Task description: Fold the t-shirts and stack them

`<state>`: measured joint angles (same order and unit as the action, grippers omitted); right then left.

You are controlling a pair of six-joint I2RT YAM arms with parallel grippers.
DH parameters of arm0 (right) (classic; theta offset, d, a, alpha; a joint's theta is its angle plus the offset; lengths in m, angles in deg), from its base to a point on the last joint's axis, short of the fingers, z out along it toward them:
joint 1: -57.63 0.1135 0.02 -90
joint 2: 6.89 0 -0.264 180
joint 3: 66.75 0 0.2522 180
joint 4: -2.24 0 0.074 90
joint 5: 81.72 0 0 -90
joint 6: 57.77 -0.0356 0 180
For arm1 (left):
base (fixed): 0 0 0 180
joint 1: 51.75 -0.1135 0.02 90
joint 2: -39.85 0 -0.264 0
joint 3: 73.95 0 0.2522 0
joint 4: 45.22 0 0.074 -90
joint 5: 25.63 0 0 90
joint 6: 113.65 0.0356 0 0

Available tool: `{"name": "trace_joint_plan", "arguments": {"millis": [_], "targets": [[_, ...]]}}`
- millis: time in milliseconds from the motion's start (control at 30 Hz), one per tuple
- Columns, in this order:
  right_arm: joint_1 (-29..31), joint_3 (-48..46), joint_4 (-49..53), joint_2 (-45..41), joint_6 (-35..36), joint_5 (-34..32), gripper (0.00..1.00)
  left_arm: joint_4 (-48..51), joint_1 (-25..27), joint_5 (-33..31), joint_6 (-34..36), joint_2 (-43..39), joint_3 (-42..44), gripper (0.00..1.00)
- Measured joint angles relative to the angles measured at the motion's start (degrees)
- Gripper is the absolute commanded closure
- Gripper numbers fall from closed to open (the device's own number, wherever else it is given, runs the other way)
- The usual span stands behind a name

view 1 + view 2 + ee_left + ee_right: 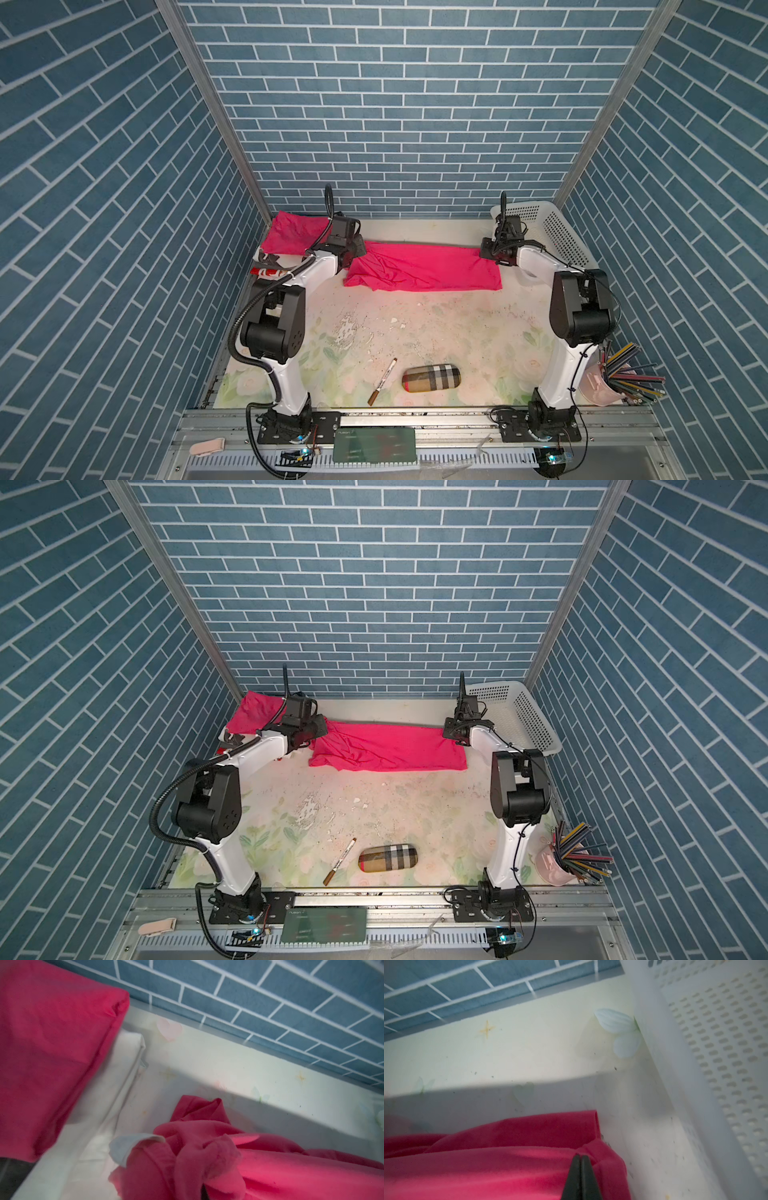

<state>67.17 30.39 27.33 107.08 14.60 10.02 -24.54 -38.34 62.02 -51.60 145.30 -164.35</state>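
— What had the grippers got hold of?

— The right gripper (580,1160) had its jaws pressed together on the stitched edge at the far right corner of the spread t-shirt (424,268), just beside the white basket (557,232). The left gripper (356,249) was closed too, at the opposite end. Its fingers barely showed in the left wrist view, but the cloth bunched around it looked pinched.

— How would that cloth behave?

— Thin, light and limp, I judged. It would sag between the two holds and crease wherever it went slack. Corners and hems were the places to take it, both ends at once.

— Which way did it lie?

— On the table (415,332) near the back wall, with its long axis running from one arm's side to the other's, parallel to that wall. A small white label (128,1147) sat by the left gripper, so I took the neck to point left and the neat, square hem right.

— And the other shirt?

— The folded t-shirt (291,237) lay in the far left corner, just beyond the left gripper.
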Motion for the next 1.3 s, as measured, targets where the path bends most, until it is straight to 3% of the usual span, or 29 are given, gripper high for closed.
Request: {"name": "trace_joint_plan", "arguments": {"millis": [100, 200, 233, 400, 433, 600, 767, 867, 1100, 1300], "targets": [[0.0, 3.54, 1.14, 3.02, 0.68, 0.55, 0.41, 0.55, -1.07, -0.15, 0.24, 0.42, -0.28, 0.6], [0.22, 3.82, 2.82, 3.67, 1.25, 1.36, 0.28, 1.79, -1.42, -0.22, 0.02, 1.64, -0.26, 0.42], [0.22, 3.43, 3.04, 3.41, 1.4, 1.66, 0.25, 2.1, -1.44, -0.33, -0.42, 1.79, 0.11, 0.3], [0.63, -8.96, 1.38, -5.38, 0.57, 3.67, 0.16, 3.61, -1.44, -0.85, -2.38, -0.24, 3.21, 0.24], [0.7, -12.44, 0.92, -8.22, -0.02, 3.91, 0.16, 3.91, -1.49, -0.76, -2.51, -1.46, 4.13, 0.13], [0.83, -26.43, -1.97, -18.56, -3.76, 4.22, 0.16, 1.42, -1.31, 2.78, -5.42, -12.72, 13.33, 0.12], [0.52, -35.47, -6.54, -20.13, -10.47, 6.75, 0.2, -3.3, 1.01, 6.36, -8.81, -21.66, 22.91, 0.12], [0.5, -38.07, -11.21, -20.52, -15.96, 9.57, 0.26, -4.85, 5.42, 5.68, -9.35, -24.83, 27.19, 0.12], [0.33, -41.05, -21.03, -20.13, -29.42, 12.22, 0.33, -6.82, 19.58, -2.89, -7.8, -28.98, 31.67, 0.12], [0.31, -41.07, -27.89, -17.88, -39.58, 11.54, 0.4, -4.59, 25.9, -15.52, -4.04, -28.52, 31.52, 0.12]]}}
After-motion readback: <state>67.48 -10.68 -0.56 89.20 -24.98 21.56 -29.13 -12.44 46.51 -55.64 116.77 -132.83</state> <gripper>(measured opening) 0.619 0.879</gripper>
